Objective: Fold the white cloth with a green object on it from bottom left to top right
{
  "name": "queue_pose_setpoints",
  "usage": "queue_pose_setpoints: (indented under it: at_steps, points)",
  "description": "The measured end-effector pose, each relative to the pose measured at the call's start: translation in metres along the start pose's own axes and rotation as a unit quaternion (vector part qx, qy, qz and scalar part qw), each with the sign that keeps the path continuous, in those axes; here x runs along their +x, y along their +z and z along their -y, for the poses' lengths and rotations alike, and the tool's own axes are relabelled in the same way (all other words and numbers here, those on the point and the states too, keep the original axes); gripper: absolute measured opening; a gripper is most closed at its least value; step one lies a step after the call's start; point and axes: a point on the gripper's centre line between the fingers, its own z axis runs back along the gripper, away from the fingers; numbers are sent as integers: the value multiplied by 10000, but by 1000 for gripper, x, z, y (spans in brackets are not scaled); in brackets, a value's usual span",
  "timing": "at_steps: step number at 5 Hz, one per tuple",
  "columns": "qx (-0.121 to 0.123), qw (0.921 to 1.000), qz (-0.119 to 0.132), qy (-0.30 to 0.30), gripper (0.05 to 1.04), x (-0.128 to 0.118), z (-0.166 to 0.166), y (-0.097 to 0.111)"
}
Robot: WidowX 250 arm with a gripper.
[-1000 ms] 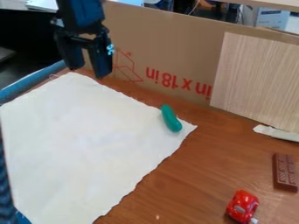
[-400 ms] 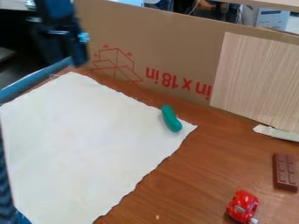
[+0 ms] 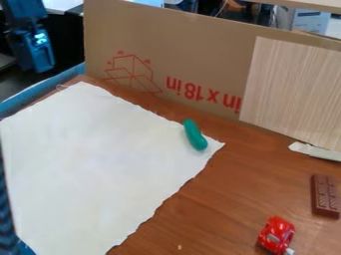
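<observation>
Pincer (image 3: 32, 62) at upper left, apart from cloth (image 3: 100, 159)

Can't tell whether it's apart or together. Cloth lies flat, unfolded, on bench (image 3: 220, 199). Green object (image 3: 195, 135) on it, near the right-hand corner. Red toy car (image 3: 276, 235) and brown bar (image 3: 325, 195) right of cloth.

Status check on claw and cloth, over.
Claw upper left, away from cloth. Cloth spread flat, not folded. Green object on it, near right corner.

object (image 3: 194, 134) on cloth (image 3: 93, 159), near right corner | car (image 3: 277, 233) right of cloth | bar (image 3: 325, 197) behind car | cardboard (image 3: 193, 50) behind cloth
</observation>
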Motion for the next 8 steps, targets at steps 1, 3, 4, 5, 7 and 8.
queue_pose_setpoints:
  at_steps: [1, 3, 4, 5, 7, 8]
  points:
    - [45, 10000, 26, 24, 1000, -14, -27, -2]
    - [420, 9948, 299, 882, 1000, -79, -66, -4]
    - [714, 9910, 301, 1095, 1000, -103, -75, -11]
    - [1034, 9802, 524, 1604, 1000, -117, -90, -25]
    - [1069, 9604, 866, 2421, 1000, -125, -124, -88]
    - [1051, 9534, 939, 2666, 1000, -129, -129, -90]
